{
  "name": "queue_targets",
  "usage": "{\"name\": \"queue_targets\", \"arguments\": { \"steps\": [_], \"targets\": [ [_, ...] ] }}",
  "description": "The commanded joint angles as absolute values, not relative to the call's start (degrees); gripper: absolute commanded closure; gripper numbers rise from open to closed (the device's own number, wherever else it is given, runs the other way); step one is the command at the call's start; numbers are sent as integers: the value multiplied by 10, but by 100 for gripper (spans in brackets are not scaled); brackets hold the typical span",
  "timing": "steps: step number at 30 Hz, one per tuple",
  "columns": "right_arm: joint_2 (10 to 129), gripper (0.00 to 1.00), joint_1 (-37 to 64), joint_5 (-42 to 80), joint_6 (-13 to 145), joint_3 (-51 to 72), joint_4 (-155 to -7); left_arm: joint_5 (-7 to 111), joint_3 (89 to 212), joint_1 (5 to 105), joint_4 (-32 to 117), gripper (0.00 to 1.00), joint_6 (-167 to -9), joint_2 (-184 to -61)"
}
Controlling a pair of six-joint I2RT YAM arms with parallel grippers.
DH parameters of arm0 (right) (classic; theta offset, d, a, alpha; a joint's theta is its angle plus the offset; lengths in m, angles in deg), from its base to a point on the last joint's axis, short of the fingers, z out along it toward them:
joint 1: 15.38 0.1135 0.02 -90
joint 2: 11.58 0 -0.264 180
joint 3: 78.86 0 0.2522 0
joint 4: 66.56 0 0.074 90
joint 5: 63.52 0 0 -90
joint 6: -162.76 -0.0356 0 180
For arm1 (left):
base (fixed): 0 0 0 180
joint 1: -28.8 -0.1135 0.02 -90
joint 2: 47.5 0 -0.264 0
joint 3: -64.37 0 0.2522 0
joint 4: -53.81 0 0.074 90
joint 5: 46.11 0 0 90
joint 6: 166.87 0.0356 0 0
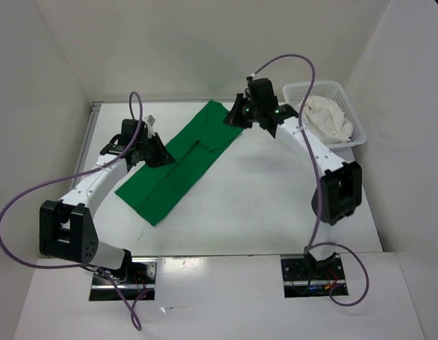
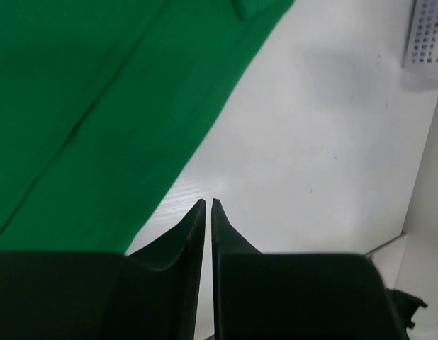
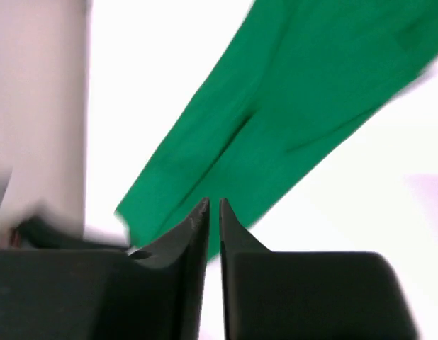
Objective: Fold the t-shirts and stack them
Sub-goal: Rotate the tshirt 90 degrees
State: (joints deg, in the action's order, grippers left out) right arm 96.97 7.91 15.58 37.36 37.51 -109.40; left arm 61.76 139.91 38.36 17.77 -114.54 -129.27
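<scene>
The bright green t-shirt [image 1: 178,164] lies flat on the table as a long folded strip running diagonally from near left to far right. It also shows in the left wrist view [image 2: 105,113] and the right wrist view [image 3: 276,120]. My left gripper [image 1: 162,154] is shut and empty above the middle of the strip. My right gripper [image 1: 235,117] is shut and empty above the strip's far end [image 3: 212,202]. The white t-shirt [image 1: 327,117] lies crumpled in the basket. The lavender shirt is out of view.
The white mesh basket [image 1: 315,86] stands at the far right corner of the table; its corner shows in the left wrist view [image 2: 424,35]. White walls close in the table on the left, back and right.
</scene>
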Motion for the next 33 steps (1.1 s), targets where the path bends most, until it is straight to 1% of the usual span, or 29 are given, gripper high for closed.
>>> {"name": "queue_targets", "arguments": {
  "steps": [1,3,4,6,7,8,9,11,13,16,19,20,21,23,24,25,27,28,31,32,33],
  "targets": [
    [949,100,173,101,346,197,-998,602,1414,355,186,89,-1135,-1294],
    [949,100,199,74,306,133,-967,602,1414,349,186,89,-1135,-1299],
    [949,96,211,66,293,121,-950,594,1414,349,186,89,-1135,-1299],
    [967,82,243,55,274,113,-910,587,1414,333,186,89,-1130,-1305],
    [977,64,260,41,274,118,-910,587,1408,333,181,87,-1130,-1305],
    [988,58,267,34,269,129,-910,587,1408,324,181,83,-1130,-1305],
    [1008,52,275,34,269,137,-910,587,1395,316,181,72,-1130,-1305],
    [1034,44,293,27,252,143,-886,587,1379,309,181,65,-1125,-1296],
    [1056,42,299,34,230,148,-881,587,1355,302,181,58,-1125,-1281],
    [1093,42,299,42,204,153,-859,587,1332,297,181,55,-1125,-1276],
    [1128,42,299,72,197,170,-866,587,1327,297,181,55,-1125,-1265],
    [1137,46,299,90,192,182,-873,587,1327,297,181,55,-1125,-1265],
    [1145,54,299,95,191,188,-879,587,1322,297,181,55,-1125,-1265],
    [1159,67,299,101,186,194,-886,581,1322,297,181,55,-1119,-1265],
    [1164,79,299,101,186,194,-886,570,1327,297,181,55,-1119,-1265],
    [1159,84,299,101,186,194,-886,559,1327,303,174,55,-1106,-1265],
    [1143,91,299,101,195,174,-892,537,1335,309,165,55,-1101,-1265],
    [1118,96,282,101,203,146,-892,530,1344,309,165,54,-1093,-1265],
    [1063,99,246,67,245,82,-904,524,1350,314,165,54,-1093,-1271],
    [1018,99,217,59,260,34,-918,533,1350,320,165,54,-1093,-1271],
    [995,99,200,45,296,11,-931,533,1350,327,165,53,-1093,-1279]
  ]
}}
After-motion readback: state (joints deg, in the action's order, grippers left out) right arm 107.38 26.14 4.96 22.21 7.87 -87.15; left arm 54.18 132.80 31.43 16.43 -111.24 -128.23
